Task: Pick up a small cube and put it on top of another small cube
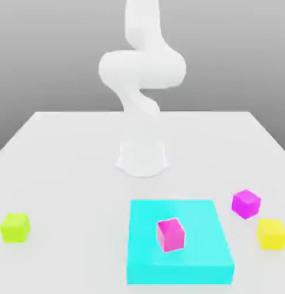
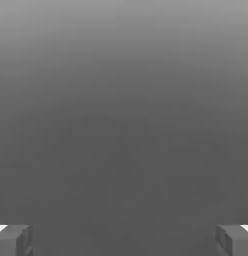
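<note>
Yellow cube [image 1: 272, 235]: lay on the table [image 1: 81, 172], near its front-right corner in the exterior view.
Magenta cube [image 1: 246, 204]: sat just behind, toward the right edge.
Gripper [image 2: 124, 241]: wide open, empty.
Approach: needed centring above yellow, jaws squared to its faces.

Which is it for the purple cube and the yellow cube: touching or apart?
Apart. The exterior view shows it: a strip of bare table runs between the purple cube and the yellow cube.
</note>
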{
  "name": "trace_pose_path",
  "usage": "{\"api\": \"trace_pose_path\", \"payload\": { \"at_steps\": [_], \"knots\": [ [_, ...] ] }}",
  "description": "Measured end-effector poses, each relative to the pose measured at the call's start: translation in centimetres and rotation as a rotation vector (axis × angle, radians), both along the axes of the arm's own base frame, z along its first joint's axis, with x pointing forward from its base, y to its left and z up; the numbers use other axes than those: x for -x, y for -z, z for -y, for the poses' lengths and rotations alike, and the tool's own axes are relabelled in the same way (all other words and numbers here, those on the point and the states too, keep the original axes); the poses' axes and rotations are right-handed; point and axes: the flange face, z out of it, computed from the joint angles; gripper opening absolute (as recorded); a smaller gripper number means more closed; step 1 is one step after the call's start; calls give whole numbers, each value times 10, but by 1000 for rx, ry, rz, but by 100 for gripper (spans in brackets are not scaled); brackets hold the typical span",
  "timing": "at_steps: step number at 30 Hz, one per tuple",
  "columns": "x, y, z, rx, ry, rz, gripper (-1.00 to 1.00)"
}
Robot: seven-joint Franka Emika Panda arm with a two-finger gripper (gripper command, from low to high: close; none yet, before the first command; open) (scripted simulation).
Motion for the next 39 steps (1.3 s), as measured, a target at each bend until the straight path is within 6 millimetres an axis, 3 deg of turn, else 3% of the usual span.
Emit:
{"api": "trace_pose_path", "payload": {
  "at_steps": [6, 12, 16, 20, 26, 30, 31, 37, 39],
  "knots": [
    [-57, 104, -74, 108, -302, -157, 0],
    [-72, 216, -154, 225, -603, -294, 0],
    [-60, 294, -204, 310, -804, -379, 0],
    [-25, 371, -258, 409, -1034, -455, 0],
    [22, 478, -284, 534, -1277, -560, 0],
    [26, 530, -286, 543, -1297, -567, 0],
    [27, 539, -286, 543, -1298, -568, -100],
    [28, 543, -285, 544, -1299, -569, -100],
    [27, 531, -286, 545, -1299, -569, -100]
  ]
}}
